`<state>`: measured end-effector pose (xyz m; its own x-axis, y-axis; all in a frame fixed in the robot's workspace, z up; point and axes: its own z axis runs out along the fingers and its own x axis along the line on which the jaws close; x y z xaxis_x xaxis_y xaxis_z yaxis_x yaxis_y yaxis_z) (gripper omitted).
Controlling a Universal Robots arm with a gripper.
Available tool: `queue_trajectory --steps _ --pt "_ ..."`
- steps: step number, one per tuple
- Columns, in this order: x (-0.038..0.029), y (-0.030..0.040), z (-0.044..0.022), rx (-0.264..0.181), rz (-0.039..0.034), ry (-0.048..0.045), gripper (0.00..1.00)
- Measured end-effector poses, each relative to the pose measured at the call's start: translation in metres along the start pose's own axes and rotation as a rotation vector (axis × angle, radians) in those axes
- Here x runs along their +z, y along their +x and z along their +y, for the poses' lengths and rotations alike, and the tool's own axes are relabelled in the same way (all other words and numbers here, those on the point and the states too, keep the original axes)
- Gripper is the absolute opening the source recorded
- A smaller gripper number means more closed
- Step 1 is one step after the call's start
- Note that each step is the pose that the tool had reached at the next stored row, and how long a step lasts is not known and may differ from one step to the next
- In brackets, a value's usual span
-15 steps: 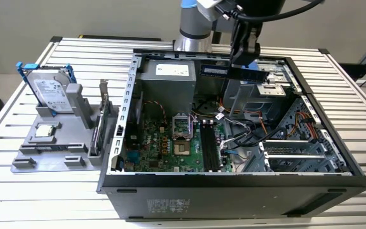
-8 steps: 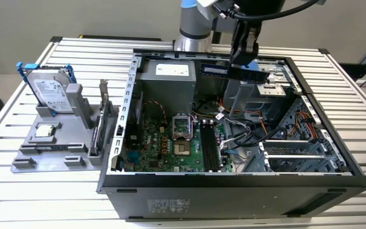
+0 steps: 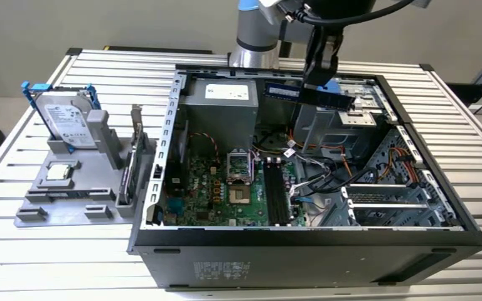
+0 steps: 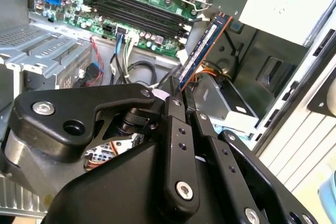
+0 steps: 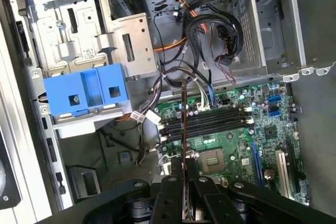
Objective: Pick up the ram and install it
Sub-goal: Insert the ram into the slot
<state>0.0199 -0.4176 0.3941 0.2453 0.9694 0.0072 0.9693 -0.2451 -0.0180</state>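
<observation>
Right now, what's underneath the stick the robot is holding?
The ram, pinched by the gripper, hangs over the motherboard, its memory slots and wires. It hides a thin strip of them.

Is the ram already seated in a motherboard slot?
No, the gripper holds the ram above the open computer case, clear of the motherboard.

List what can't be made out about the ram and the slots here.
- Exterior view: the latches on the memory slots are too small to tell open from closed.
- Second wrist view: the gripped end of the ram is hidden between the fingers of the hand.
- First wrist view: the ram is edge-on, so its chips and label are hidden.
</observation>
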Motion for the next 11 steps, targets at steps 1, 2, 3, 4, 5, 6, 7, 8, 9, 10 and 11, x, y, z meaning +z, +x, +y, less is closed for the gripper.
queue_trajectory --steps 1,2,3,4,5,6,7,8,9,10,11 --pt "0.0 0.0 0.0 0.008 0.0001 0.0 0.0" --pt "0.0 0.0 0.0 0.015 0.0002 -0.0001 0.0" --pt "0.0 0.0 0.0 0.023 0.0003 -0.0001 0.0" --pt "0.0 0.0 0.0 0.031 0.0007 -0.0002 0.0" --pt "0.0 0.0 0.0 0.038 0.0008 -0.0002 0.0" --pt "0.0 0.0 0.0 0.046 0.0008 -0.0003 0.0" --pt "0.0 0.0 0.0 0.053 0.001 -0.0003 0.0" --pt "0.0 0.0 0.0 0.061 0.0011 -0.0004 0.0" --pt "0.0 0.0 0.0 0.069 0.0013 -0.0005 0.0" --pt "0.0 0.0 0.0 0.077 0.0014 -0.0005 0.0" --pt "0.0 0.0 0.0 0.084 0.0015 -0.0005 0.0"
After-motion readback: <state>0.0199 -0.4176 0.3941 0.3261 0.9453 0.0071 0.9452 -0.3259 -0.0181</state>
